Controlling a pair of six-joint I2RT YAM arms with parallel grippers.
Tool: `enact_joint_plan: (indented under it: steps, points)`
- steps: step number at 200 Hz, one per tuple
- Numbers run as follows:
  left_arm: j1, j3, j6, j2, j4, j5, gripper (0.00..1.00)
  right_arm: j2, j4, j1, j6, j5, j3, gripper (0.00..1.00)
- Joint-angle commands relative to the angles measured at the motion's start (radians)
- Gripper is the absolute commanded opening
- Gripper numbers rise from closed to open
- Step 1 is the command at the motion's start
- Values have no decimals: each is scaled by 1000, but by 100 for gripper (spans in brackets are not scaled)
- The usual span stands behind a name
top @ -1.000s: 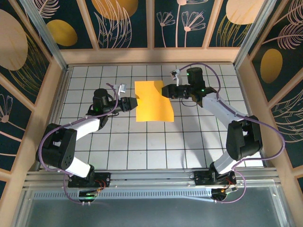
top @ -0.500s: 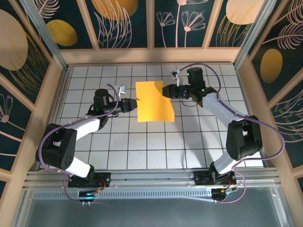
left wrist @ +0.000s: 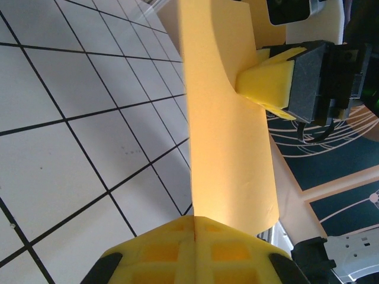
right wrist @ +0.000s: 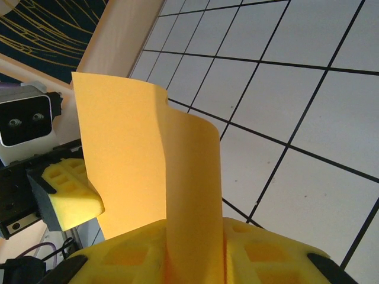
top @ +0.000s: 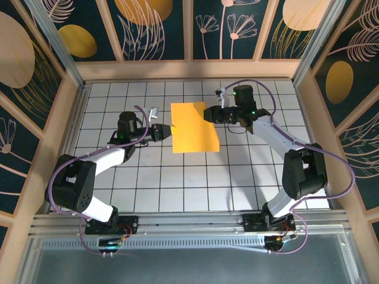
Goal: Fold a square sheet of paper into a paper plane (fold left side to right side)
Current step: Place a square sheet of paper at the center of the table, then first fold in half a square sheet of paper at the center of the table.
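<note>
fingers (left wrist: 160,254) of the left gripper (top: 169,131) pinch one edge of the square sheet of paper (top: 194,127), those of the right gripper are part open around the opposite edge, pads hiding the margins; it bows, seemingly uncreased, over the far middle of the table (top: 177,177)

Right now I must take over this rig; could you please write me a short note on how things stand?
Left gripper: shut on the left edge of the square sheet of paper.
Right gripper: part open around its right edge, near the far corner.
Sheet: held between both grippers over the far middle of the tiled table, bowed, not lying flat.
Done: left edge gripped.
Left: no crease shows yet; bring the left side over to the right side, then the plane folds.
</note>
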State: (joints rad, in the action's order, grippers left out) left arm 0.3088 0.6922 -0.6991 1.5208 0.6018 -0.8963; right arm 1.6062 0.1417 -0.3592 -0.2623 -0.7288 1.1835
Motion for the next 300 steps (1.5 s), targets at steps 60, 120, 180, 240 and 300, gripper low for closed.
enact_joint_plan:
  steps: [60,120,180,240,300]
  points:
    - [6,29,2,117,-199,91,0,16,88,20,34,143,-21,51]
    - [7,100,62,324,-422,191,0,67,40,7,-28,226,-98,45]
    - [7,139,104,312,-493,203,0,194,-8,-6,-71,192,-146,18]
    - [6,158,81,280,-465,158,7,288,24,-12,-45,213,-166,4]
    - [28,160,-42,265,-278,45,34,313,32,-16,-38,250,-180,0]
